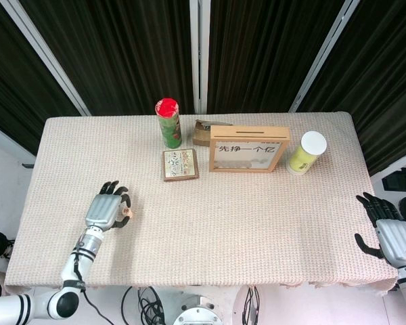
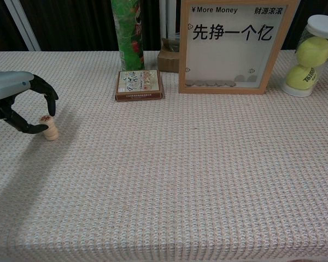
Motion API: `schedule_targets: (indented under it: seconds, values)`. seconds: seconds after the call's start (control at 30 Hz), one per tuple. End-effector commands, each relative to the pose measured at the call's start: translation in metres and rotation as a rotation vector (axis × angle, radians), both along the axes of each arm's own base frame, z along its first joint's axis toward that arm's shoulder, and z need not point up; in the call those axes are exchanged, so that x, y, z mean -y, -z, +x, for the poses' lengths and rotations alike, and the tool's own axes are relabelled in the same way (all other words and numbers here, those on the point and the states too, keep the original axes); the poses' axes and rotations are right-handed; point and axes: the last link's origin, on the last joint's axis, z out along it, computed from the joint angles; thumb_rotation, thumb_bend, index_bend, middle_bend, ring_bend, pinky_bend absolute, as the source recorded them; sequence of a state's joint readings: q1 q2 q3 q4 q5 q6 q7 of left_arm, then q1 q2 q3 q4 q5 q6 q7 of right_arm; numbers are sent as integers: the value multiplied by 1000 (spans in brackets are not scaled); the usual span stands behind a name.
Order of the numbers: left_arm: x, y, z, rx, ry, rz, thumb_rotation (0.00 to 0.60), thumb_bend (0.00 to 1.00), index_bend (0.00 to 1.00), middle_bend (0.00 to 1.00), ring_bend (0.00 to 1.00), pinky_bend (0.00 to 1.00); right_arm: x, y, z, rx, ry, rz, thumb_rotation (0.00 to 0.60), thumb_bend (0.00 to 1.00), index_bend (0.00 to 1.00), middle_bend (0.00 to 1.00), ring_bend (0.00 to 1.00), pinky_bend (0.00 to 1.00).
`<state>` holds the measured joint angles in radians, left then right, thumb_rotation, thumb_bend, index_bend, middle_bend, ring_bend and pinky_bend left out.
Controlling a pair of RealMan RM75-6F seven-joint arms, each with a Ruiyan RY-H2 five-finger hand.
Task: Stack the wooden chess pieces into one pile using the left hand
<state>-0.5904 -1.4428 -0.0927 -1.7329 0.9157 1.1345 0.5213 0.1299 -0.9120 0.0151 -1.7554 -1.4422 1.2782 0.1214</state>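
Pile (image 2: 50, 129) upright at your left hand (image 2: 17, 103) fingertips, pinched thumb-to-finger; right hand (image 1: 391, 233) far off, open, empty.

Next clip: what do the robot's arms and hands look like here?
Both match. The left robot hand has a silver-grey back plate and black fingers; its wrist is silver with black bands, joining a white arm segment with a black joint ring at the lower frame edge. The right robot hand shows the same grey back and black fingers. A loose black cable runs along the left arm; markings are too small to read.
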Motion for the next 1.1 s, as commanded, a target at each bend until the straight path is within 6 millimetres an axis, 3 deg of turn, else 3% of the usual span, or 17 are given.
schedule_targets:
  seconds: [0.03, 0.23, 0.37, 0.43, 0.53, 0.7, 0.8, 0.93, 1.1]
  values:
    - [1, -1, 1, 3, 3, 1, 600, 289, 442, 190, 0, 5, 0, 0, 0, 0, -1, -1, 600, 337, 0, 0, 0, 0]
    - [4, -13, 13, 25, 38, 38, 600, 290, 386, 187, 0, 4, 0, -1, 0, 2, 0, -4, 600, 337, 0, 0, 0, 0]
    - [7, -36, 21, 58, 63, 131, 600, 289, 241, 159, 0, 5, 0, 1, 1, 4, -4, 2, 600, 337, 0, 0, 0, 0]
    - [12, -56, 18, 61, 103, 258, 600, 283, 163, 130, 0, 8, 1, 2, 4, 8, -19, 4, 600, 337, 0, 0, 0, 0]
    - [29, -82, -6, 34, 145, 415, 600, 258, 93, 106, 0, 14, 0, 8, 7, -1, -43, 18, 600, 337, 0, 0, 0, 0]
    - [64, -116, -63, 44, 79, 455, 600, 225, 46, 82, 0, 10, -2, 16, 11, -51, -66, 10, 600, 337, 0, 0, 0, 0]
    - [78, -123, -84, 58, 73, 472, 600, 222, 39, 78, 0, 8, -4, 19, 15, -62, -89, -14, 600, 337, 0, 0, 0, 0]
    - [86, -124, -94, 54, 74, 438, 600, 221, 39, 75, 0, 8, -5, 20, 19, -74, -112, -40, 600, 337, 0, 0, 0, 0]
    - [84, -125, -94, 34, 69, 409, 600, 222, 39, 75, 0, 7, -4, 24, 21, -89, -118, -46, 600, 337, 0, 0, 0, 0]
